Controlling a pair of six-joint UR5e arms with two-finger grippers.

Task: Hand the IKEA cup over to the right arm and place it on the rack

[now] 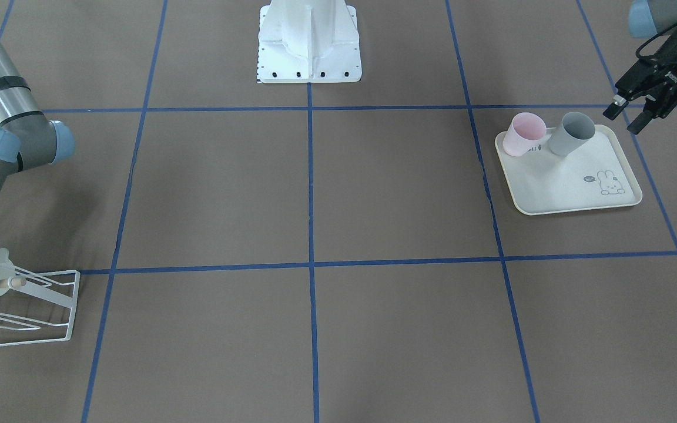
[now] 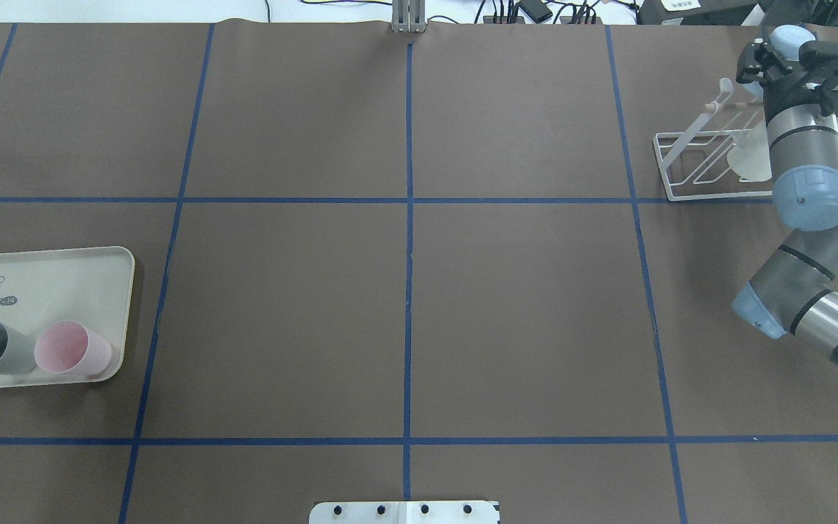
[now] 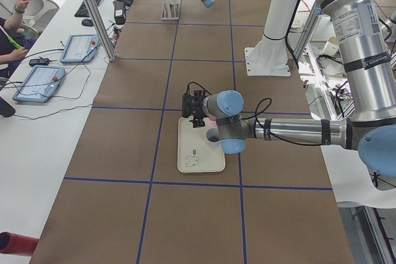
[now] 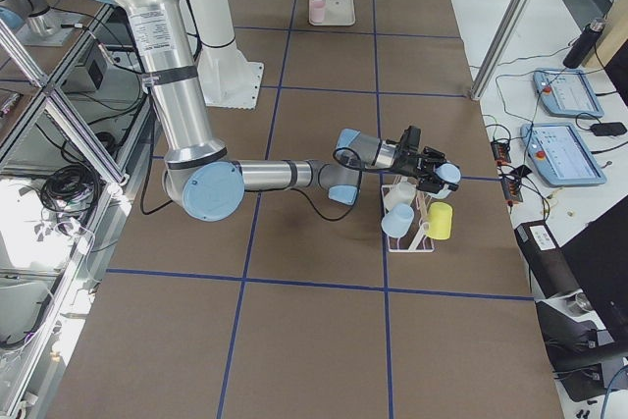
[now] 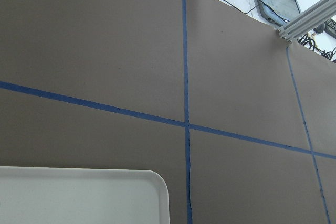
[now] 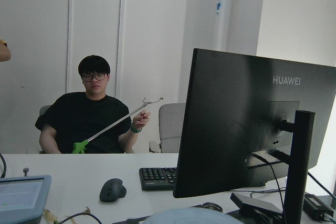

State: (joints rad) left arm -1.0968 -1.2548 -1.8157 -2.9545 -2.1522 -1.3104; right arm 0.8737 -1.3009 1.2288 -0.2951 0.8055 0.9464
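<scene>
Okay, looks like I'm at the placing step: my left gripper (image 1: 624,117) hangs wide open and empty just beside the grey IKEA cup (image 1: 570,135) on the rabbit-print tray (image 1: 562,185), while the right gripper (image 4: 430,166) sits at the rack (image 2: 710,164), holding a light-blue cup.

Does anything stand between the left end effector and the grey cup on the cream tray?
Nothing visible does. The open left end effector is beside a corner of the cream rabbit-print tray, the grey plastic cup nearest it; the pink plastic cup stands beyond the grey one.
</scene>
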